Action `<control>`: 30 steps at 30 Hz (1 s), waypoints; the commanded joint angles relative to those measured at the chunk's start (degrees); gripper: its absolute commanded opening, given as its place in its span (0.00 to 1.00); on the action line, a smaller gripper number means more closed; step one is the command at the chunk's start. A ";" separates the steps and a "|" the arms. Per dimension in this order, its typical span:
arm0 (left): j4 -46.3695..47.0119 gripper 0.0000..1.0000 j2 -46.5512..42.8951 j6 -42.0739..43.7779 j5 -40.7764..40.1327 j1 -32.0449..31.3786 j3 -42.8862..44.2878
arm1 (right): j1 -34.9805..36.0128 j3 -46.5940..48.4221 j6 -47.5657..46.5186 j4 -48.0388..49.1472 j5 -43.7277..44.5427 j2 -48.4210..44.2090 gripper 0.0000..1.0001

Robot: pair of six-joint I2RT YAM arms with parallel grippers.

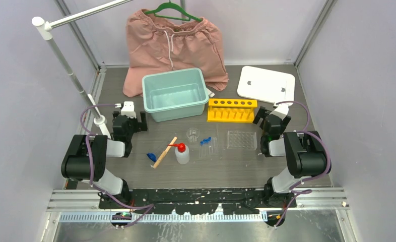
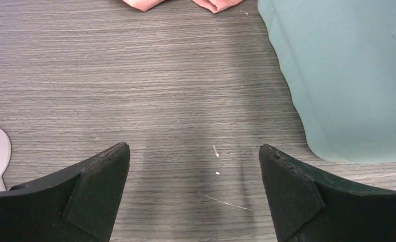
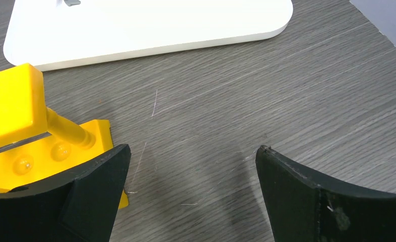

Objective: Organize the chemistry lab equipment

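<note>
The yellow tube rack [image 1: 231, 110] stands mid-table, its end showing in the right wrist view [image 3: 14, 101]. In front of it lie a clear tube rack [image 1: 241, 139], a tiny clear beaker [image 1: 193, 133], blue-capped tubes [image 1: 207, 142], a white red-nozzled squeeze bottle [image 1: 182, 153], a wooden stick [image 1: 165, 152] and a small blue piece [image 1: 151, 157]. My left gripper [image 1: 130, 120] [image 2: 194, 151] hovers open over bare table, left of the bin. My right gripper [image 1: 269, 120] [image 3: 193, 151] is open too, just right of the yellow rack, with nothing between its fingers.
A teal bin [image 1: 175, 94] [image 2: 347, 75] sits behind the equipment. Its white lid [image 1: 265, 84] [image 3: 145, 25] lies at the back right. Pink shorts [image 1: 173, 45] hang on a green hanger at the back. A white pole [image 1: 70, 70] slants at the left.
</note>
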 commanded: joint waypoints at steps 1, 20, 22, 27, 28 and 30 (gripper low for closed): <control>2.72 1.00 -0.04 0.31 0.24 -0.15 1.70 | -0.25 0.86 0.26 2.83 1.14 -0.69 1.00; -18.06 1.00 -9.26 0.73 2.06 0.05 9.51 | 1.62 6.07 4.09 -19.31 9.37 -14.53 1.00; -23.03 1.00 -11.16 2.40 2.83 0.00 11.45 | 1.73 7.48 8.10 -26.42 10.27 -19.35 1.00; -39.96 1.00 -17.87 4.77 5.62 0.22 16.09 | 1.69 16.23 16.11 -52.64 10.15 -28.36 1.00; -43.96 1.00 -19.39 5.10 6.21 0.26 17.47 | 1.72 18.42 16.64 -57.15 9.24 -29.54 1.00; -52.91 1.00 -21.79 5.97 7.80 0.35 22.28 | 1.69 23.00 20.34 -63.90 7.56 -31.62 1.00</control>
